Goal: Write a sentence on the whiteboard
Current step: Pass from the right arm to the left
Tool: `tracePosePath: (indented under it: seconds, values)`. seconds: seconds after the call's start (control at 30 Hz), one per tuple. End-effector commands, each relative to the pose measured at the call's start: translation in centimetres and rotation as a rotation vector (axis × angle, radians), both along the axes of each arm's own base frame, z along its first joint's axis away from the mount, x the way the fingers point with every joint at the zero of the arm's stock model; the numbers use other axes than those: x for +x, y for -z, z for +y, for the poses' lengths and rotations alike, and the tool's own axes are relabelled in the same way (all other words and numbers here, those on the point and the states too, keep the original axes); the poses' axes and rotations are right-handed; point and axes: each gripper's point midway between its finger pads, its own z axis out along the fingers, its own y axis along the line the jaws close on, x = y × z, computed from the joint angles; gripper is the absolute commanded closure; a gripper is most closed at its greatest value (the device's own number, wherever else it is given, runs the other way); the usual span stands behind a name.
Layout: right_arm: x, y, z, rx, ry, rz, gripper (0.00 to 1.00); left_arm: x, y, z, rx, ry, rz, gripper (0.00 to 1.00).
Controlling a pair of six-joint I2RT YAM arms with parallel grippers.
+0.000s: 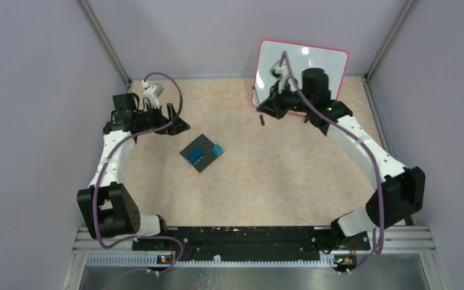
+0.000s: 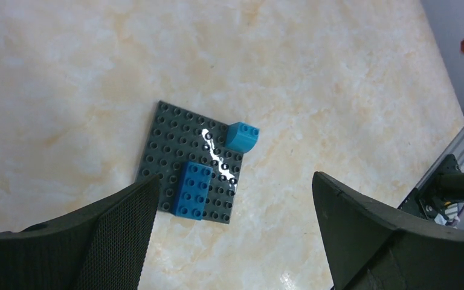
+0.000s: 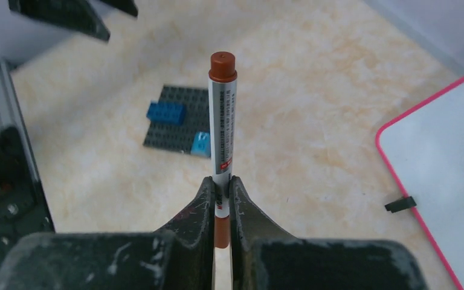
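Note:
The whiteboard (image 1: 314, 57), white with a red-pink frame, stands tilted at the back right. Its edge and one black foot (image 3: 399, 204) show in the right wrist view (image 3: 447, 145). No written sentence shows on the parts of the board in view. My right gripper (image 1: 276, 107) is in front of the board's lower left, shut on a silver marker (image 3: 222, 121) with red-brown ends. The marker sticks out beyond the fingertips (image 3: 205, 190), and its end (image 1: 262, 119) points away from the board. My left gripper (image 1: 178, 124) is open and empty at the back left, above the table.
A dark grey studded baseplate (image 1: 201, 152) with two blue bricks lies mid-table, left of centre. It also shows in the left wrist view (image 2: 181, 145) and in the right wrist view (image 3: 175, 124). Grey walls and metal posts enclose the table.

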Motion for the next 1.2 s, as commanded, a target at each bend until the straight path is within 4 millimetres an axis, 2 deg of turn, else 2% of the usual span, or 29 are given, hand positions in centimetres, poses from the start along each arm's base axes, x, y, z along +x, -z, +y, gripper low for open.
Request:
tracePosePath:
  seconds: [0.0, 0.13, 0.23, 0.33, 0.53, 0.67, 0.8, 0.97, 1.17]
  values:
    - [0.9, -8.7, -1.0, 0.444, 0.074, 0.122, 1.0, -0.7, -6.4, -3.2, -0.077, 0.152, -0.208, 0.01]
    - [2.3, -10.6, -2.8, 0.619, 0.176, 0.21, 1.0, -1.4, -9.0, -6.9, -0.133, 0.238, -0.266, 0.01]
    - [3.1, -10.3, -3.4, 0.689, 0.277, 0.298, 1.0, -1.8, -10.4, -10.4, -0.128, 0.285, -0.321, 0.01]
    - [3.6, -9.4, -3.7, 0.744, 0.362, 0.413, 1.0, -1.8, -11.6, -13.1, -0.165, 0.302, -0.352, 0.01]
    - [4.4, -5.9, -3.9, 0.778, 0.498, 0.611, 1.0, -1.3, -13.0, -19.0, -0.25, 0.302, -0.393, 0.04]
    - [4.5, -4.6, -3.8, 0.767, 0.542, 0.649, 1.0, -0.5, -11.5, -22.2, -0.277, 0.315, -0.319, 0.1]
    - [4.1, -4.7, -3.1, 0.762, 0.53, 0.654, 1.0, -0.7, -10.4, -24.9, -0.277, 0.362, -0.281, 0.14]
    - [3.9, -4.0, -2.7, 0.728, 0.551, 0.668, 1.0, 0.3, -9.6, -26.8, -0.201, 0.346, -0.303, 0.22]
    - [4.2, -3.4, -2.3, 0.689, 0.591, 0.659, 1.0, 1.3, -7.9, -27.7, -0.067, 0.299, -0.329, 0.35]
